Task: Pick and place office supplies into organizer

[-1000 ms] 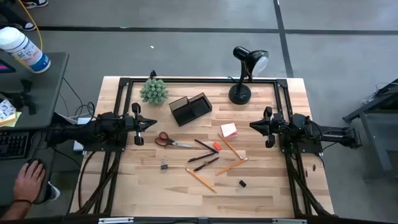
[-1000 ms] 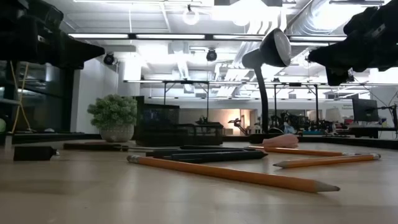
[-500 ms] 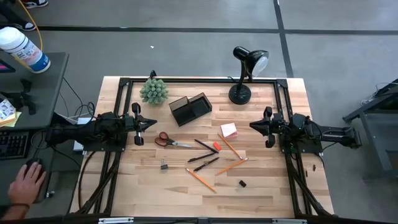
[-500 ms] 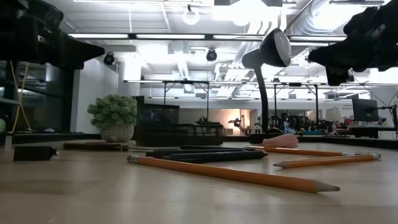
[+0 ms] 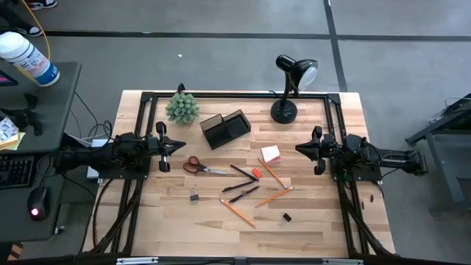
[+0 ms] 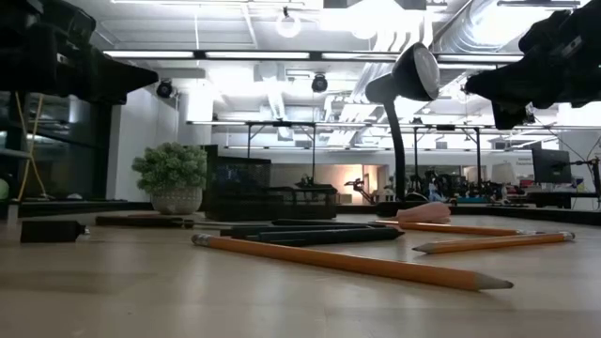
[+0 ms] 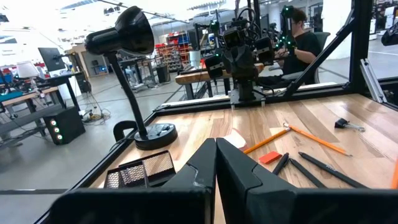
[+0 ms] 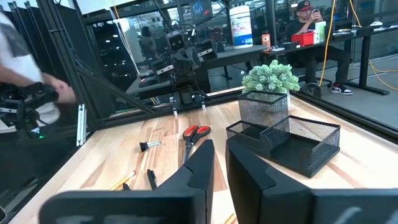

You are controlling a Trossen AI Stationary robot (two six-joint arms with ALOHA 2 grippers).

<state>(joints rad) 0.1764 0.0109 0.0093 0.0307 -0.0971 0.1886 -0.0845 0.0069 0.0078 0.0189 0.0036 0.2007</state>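
The black mesh organizer [image 5: 226,128] stands at the table's far middle. In front of it lie red-handled scissors [image 5: 199,166], three black pens [image 5: 243,173], a red eraser [image 5: 256,174], a pink sticky-note pad [image 5: 271,154], orange pencils [image 5: 237,212] and two small black clips [image 5: 194,196]. My left gripper [image 5: 182,146] hovers shut and empty at the table's left, left of the scissors. My right gripper [image 5: 297,149] hovers shut and empty at the table's right, right of the pad.
A black desk lamp [image 5: 291,88] stands at the far right and a small green plant [image 5: 182,107] at the far left, either side of the organizer. A black frame [image 5: 235,94] runs along the table's edges. Bare wood lies along the near edge.
Both arms and all the supplies have kept still. A person's hand at the mouse on the desk left of the table has drawn away out of view.
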